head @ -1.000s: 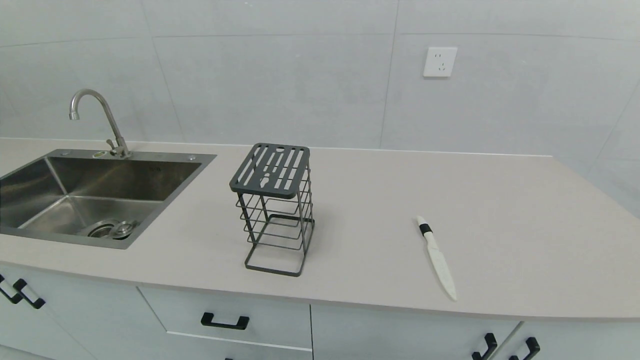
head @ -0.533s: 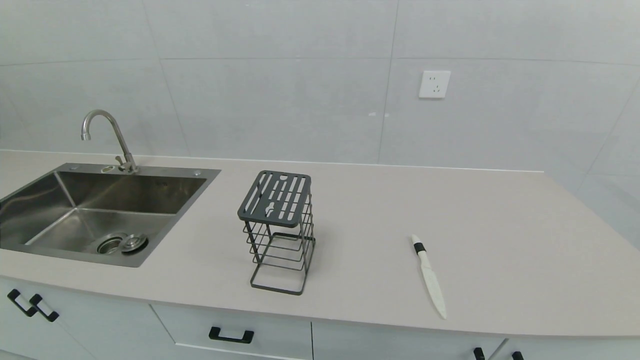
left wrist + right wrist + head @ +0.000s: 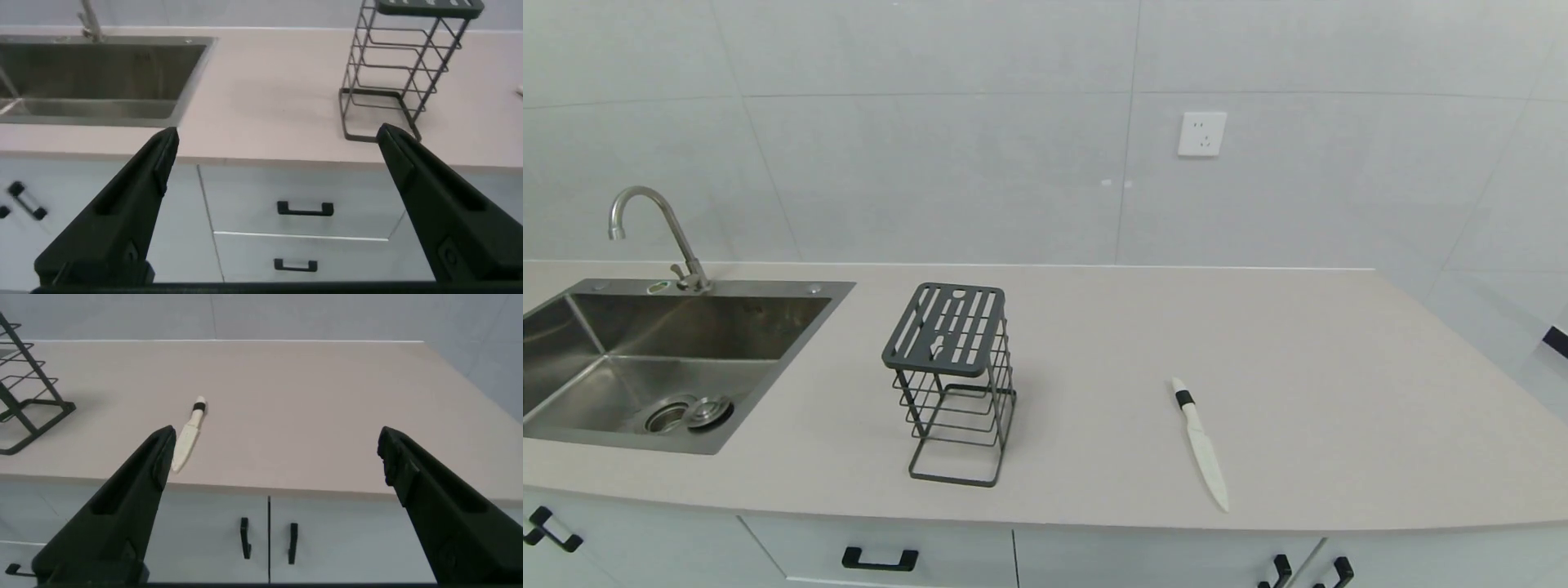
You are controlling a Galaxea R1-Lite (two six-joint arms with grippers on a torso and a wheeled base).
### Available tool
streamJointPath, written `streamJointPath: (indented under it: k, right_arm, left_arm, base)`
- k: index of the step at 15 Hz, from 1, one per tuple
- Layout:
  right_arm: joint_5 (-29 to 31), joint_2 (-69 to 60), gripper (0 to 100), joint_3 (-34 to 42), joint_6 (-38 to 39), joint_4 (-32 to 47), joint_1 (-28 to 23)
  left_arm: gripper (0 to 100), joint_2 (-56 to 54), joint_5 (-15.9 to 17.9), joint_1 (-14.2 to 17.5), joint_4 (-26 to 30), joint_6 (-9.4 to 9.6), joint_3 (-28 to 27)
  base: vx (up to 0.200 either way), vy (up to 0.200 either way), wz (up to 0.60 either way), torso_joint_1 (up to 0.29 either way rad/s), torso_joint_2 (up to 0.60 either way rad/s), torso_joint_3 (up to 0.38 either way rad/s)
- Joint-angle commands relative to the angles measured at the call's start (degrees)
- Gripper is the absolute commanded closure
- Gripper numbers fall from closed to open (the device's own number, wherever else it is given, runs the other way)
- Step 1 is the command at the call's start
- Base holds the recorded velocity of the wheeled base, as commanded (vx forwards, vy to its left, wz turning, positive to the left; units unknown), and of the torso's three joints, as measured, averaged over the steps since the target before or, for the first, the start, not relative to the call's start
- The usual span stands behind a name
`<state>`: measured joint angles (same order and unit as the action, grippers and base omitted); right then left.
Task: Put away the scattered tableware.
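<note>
A white knife (image 3: 1199, 442) with a black band on its handle lies flat on the counter (image 3: 1298, 359), right of centre near the front edge; the right wrist view shows the knife (image 3: 189, 442) too. A dark wire knife rack (image 3: 952, 382) with a slotted top stands upright at the counter's middle, and the rack (image 3: 404, 69) appears in the left wrist view. My left gripper (image 3: 276, 147) is open, held well above the level of the counter top. My right gripper (image 3: 276, 445) is open as well, out in front of the counter, well short of the knife.
A steel sink (image 3: 572, 404) with a curved tap (image 3: 654, 233) is set into the counter at the left. Cabinet drawers with black handles (image 3: 879, 559) run below the counter. A wall socket (image 3: 1201, 134) sits on the tiled wall behind.
The head camera has shifted, first tilting up and then turning right, so the whole scene slid in the picture. The knife and rack have kept their places on the counter.
</note>
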<state>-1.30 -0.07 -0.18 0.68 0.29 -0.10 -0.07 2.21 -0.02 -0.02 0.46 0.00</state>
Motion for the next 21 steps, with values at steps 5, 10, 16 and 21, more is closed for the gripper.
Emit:
streamJointPath:
  k: [5, 10, 16, 21]
  right_arm:
    - [0.0, 0.1, 0, 0.0, -0.1, 0.1, 0.0]
    - [0.1, 0.1, 0, 0.0, -0.1, 0.1, 0.0]
    - [0.0, 0.1, 0, 0.0, -0.1, 0.1, 0.0]
    - [0.0, 0.1, 0, 0.1, -0.2, 0.1, 0.0]
  left_arm:
    - [0, 0.1, -0.2, 0.0, -0.1, -0.2, 0.0]
    - [0, 0.1, -0.1, 0.0, -0.1, -0.2, 0.0]
    - [0, 0.1, -0.1, 0.0, -0.1, -0.2, 0.0]
    - [0, 0.1, -0.1, 0.0, -0.1, 0.15, 0.0]
  base:
    - [0.0, 0.0, 0.0, 0.0, 0.0, 0.0]
    - [0.0, 0.0, 0.0, 0.079, 0.0, 0.085]
    - [0.0, 0.0, 0.0, 0.301, -0.03, 0.257]
    - [0.0, 0.0, 0.0, 0.101, -0.02, 0.078]
